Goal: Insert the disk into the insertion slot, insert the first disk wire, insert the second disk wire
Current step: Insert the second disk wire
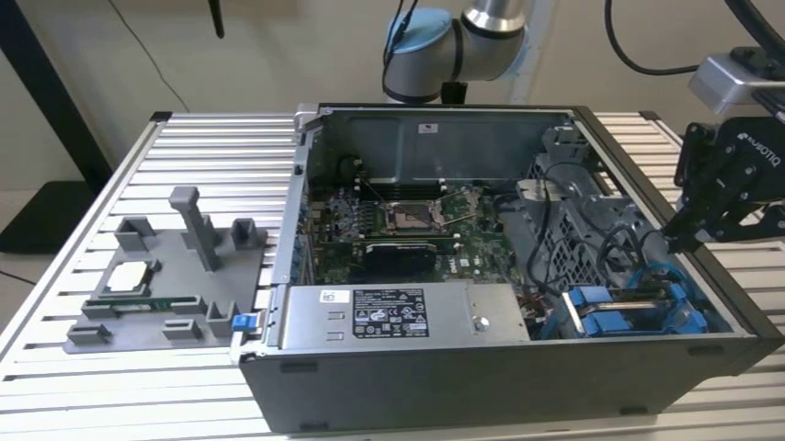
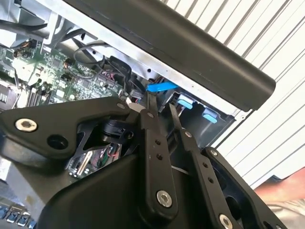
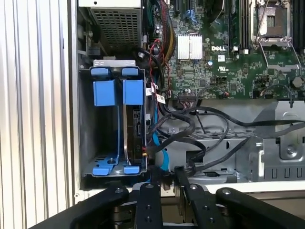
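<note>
Disk (image 3: 135, 125) looks already in its slot imo. It sits edge-on in the drive cage (image 3: 85, 124), near corner of the case (image 1: 491, 386) on the exterior view's right, just beside the PSU (image 1: 392, 314). Gripper (image 3: 167, 177) hangs at the case's right wall, above the end of that cage. So the disk lies below it and off toward the exterior view's left. The disk's long axis runs straight from the gripper toward the PSU, w/ the end facing the gripper being the one where the wires bunch up. Blue wire (image 3: 160, 152) curls right by that end and down to the gripper, black cables (image 3: 188, 125) just beside it. Tbh the gripper isn't clamped on anything, but can't tell if the blue wire is plugged in.
</note>
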`<state>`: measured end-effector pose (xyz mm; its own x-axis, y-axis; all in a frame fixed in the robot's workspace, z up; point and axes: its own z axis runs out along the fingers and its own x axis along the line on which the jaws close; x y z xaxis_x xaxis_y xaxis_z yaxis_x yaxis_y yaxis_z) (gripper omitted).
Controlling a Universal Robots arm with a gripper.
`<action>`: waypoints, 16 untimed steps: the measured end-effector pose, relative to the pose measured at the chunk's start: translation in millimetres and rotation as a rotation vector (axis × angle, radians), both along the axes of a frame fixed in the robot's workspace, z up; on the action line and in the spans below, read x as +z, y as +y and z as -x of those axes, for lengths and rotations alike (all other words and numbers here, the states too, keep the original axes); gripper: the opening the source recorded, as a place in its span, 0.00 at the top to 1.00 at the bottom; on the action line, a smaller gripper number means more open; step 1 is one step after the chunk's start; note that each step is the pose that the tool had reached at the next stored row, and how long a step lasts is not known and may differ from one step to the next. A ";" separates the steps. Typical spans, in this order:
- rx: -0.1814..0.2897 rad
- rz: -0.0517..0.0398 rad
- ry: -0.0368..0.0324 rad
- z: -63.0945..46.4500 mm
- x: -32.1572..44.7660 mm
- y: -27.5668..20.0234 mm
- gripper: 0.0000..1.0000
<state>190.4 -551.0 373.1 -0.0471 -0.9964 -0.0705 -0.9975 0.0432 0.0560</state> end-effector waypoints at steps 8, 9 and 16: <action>0.023 -0.0007 0.0000 -1.5 -0.8 0.0 0.00; 0.025 -0.0006 0.0000 -1.5 -0.8 0.0 0.00; 0.027 -0.0005 0.0000 -1.6 -0.8 0.0 0.00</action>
